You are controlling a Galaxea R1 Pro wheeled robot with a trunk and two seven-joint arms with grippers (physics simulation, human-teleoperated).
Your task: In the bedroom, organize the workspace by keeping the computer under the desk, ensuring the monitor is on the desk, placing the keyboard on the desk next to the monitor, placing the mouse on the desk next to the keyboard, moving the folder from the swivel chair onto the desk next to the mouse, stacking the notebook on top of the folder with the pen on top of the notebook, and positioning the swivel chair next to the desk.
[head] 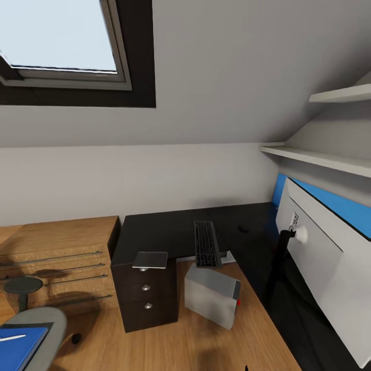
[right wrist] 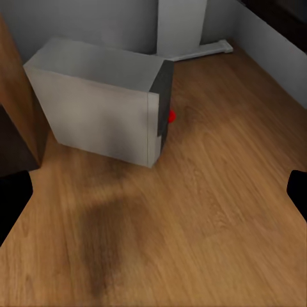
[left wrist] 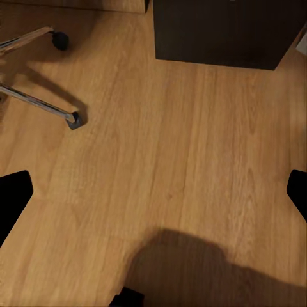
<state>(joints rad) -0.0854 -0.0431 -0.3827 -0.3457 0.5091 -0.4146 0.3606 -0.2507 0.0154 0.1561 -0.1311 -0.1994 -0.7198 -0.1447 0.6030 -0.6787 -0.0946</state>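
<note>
The head view looks over the bedroom corner: a dark-framed skylight (head: 62, 41) fills the upper left of the frame, grey sloped walls run below it, and two white shelves (head: 319, 157) sit at the right edge. The L-shaped black tabletop (head: 165, 229) lies at mid-frame, with its dark three-drawer unit (head: 146, 296) under its left end. The keyboard (head: 207, 243) lies on the tabletop with its near end reaching over the front edge, and the small dark mouse (head: 243, 228) lies on the tabletop to the right of it, apart from it. The grey notebook (head: 150, 259) lies flat on the tabletop's near left corner, above the drawers. The computer (head: 212, 294) stands on the wood plank floor (head: 175, 345) just right of the drawer unit, below the keyboard's near end, turned at an angle. The monitor (head: 322, 257) shows its white back along the right side of the frame, above the tabletop's right wing, with a blue wall panel (head: 340, 203) behind it. At the lower left corner the swivel chair (head: 49, 322) carries the blue folder (head: 20, 345) on its seat, and the white pen (head: 11, 338) lies on the folder. A low light-wood cabinet (head: 56, 257) stands at the left behind the chair. In the left wrist view the left tool (left wrist: 153, 192) has its dark fingertips wide apart at the two side edges, holding nothing, above bare floor with the chair's metal spokes at the upper left. In the right wrist view the right tool (right wrist: 153, 192) is likewise spread and empty, with the computer in the upper left of that frame.
</note>
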